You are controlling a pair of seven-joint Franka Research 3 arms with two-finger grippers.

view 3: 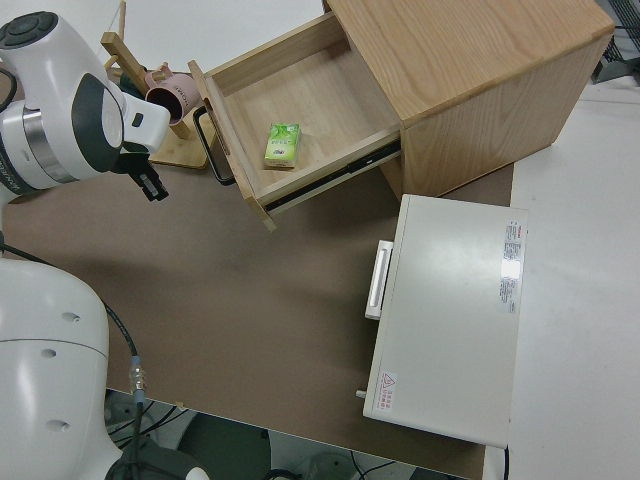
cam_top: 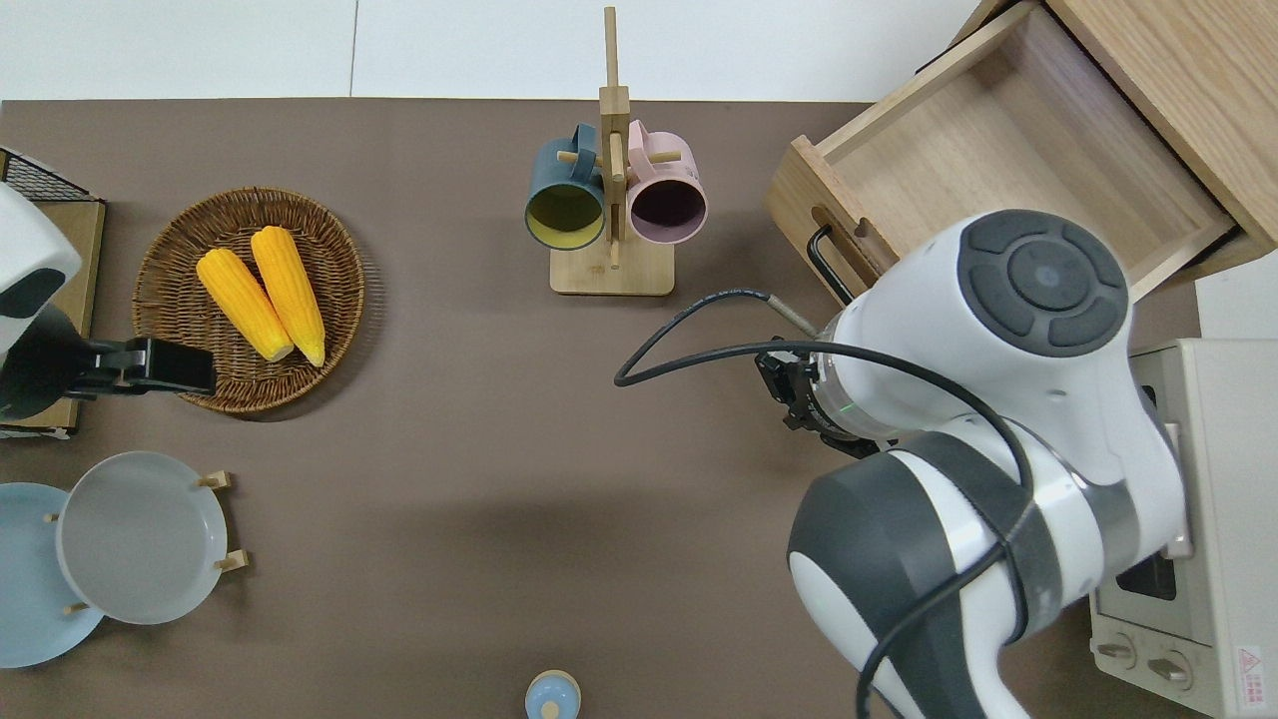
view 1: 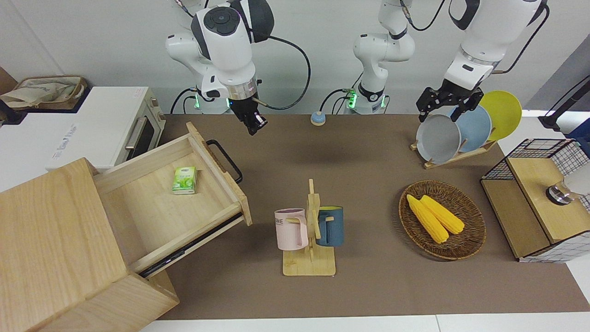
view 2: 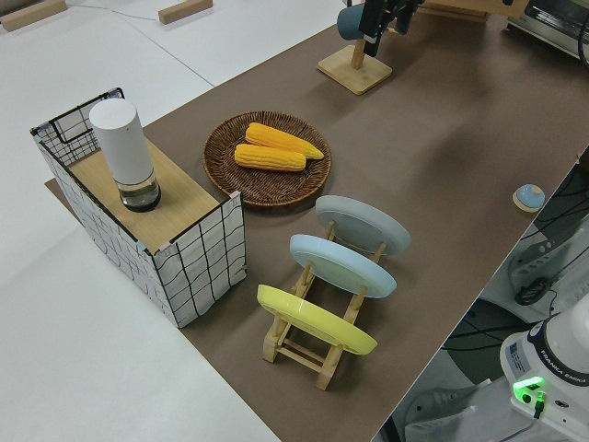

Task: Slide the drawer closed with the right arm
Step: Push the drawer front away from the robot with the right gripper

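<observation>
1. Gripper in black with two fingers (view 1: 256, 127), on the white jointed right arm (view 1: 224, 44), is hanging over bare brown tabletop (view 1: 359, 152), just beside the drawer's handle without touching it; its fingers are pressed together.
2. Farther from the robots, the wide shallow pale-wood drawer (view 1: 170, 203) is standing pulled well out of the large light-wood box cabinet (view 1: 55, 249), its black metal loop handle (view 1: 226, 159) facing the table's middle.
3. A small green packet (view 1: 185, 179) is lying inside the drawer.
4. The left arm is sitting parked.
</observation>
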